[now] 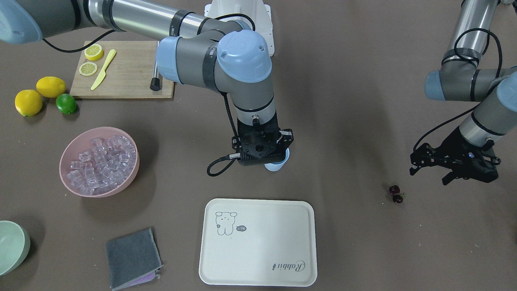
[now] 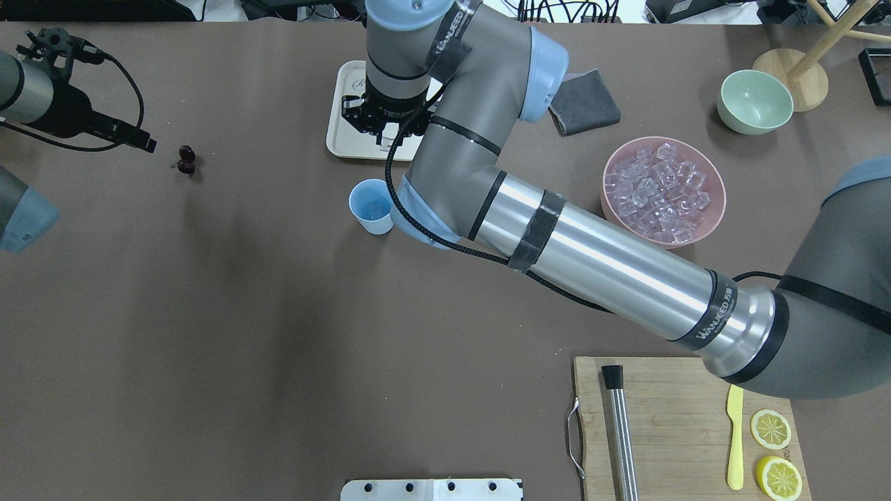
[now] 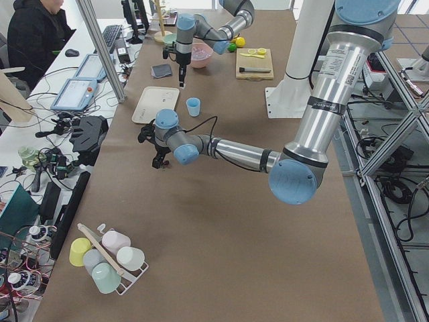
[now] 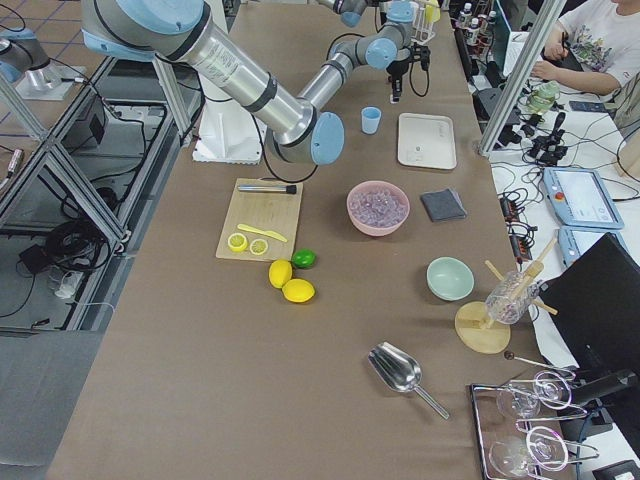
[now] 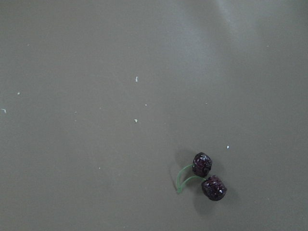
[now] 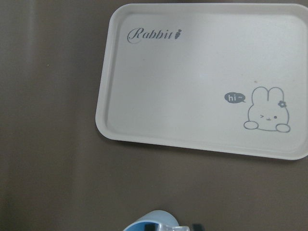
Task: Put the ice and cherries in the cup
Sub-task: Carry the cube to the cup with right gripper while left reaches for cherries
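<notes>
Ok, near side first: tray (image 1: pixel 258 266), then cherries (image 1: pixel 396 194) lying on table (image 1: pixel 347 101), untouched. L gripper (image 1: pixel 429 175) just beside them, fingers spread, holding nothing. Ice (image 1: pixel 99 163) heaped in pink bowl (image 1: pixel 64 161). Cup (image 1: pixel 281 163) upright under R gripper (image 2: pixel 379 131); can't tell its opening.

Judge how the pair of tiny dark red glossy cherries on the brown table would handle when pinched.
The pair of tiny dark red glossy cherries probably weighs little, being so small. The round, shiny fruits may slip or roll from a pinch. Their thin green stems look bendy, so one fruit would likely dangle if the other is gripped.
</notes>
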`<action>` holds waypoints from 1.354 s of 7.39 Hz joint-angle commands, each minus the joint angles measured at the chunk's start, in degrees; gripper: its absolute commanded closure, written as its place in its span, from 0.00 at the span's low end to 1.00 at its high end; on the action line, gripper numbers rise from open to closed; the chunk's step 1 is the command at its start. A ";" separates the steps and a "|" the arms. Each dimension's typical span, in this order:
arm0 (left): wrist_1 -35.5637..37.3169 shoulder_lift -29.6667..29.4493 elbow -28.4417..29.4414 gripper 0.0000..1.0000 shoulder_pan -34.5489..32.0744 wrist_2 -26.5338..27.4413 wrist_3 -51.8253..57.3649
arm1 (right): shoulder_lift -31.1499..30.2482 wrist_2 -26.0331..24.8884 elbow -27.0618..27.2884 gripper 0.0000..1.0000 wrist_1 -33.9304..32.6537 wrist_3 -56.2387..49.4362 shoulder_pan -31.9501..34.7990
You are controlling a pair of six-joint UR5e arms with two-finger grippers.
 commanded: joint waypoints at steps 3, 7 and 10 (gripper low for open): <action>0.10 -0.79 -0.03 0.03 1.11 0.93 -0.86 | 0.39 -7.17 -4.90 1.00 5.84 0.43 -6.00; 0.98 -2.98 1.45 0.05 2.25 1.01 -0.42 | -0.58 -9.71 -4.90 0.02 5.50 0.35 -7.67; 0.81 -6.24 6.63 0.05 3.31 1.62 -0.34 | -1.90 -6.60 9.49 0.01 -10.54 -1.49 -3.50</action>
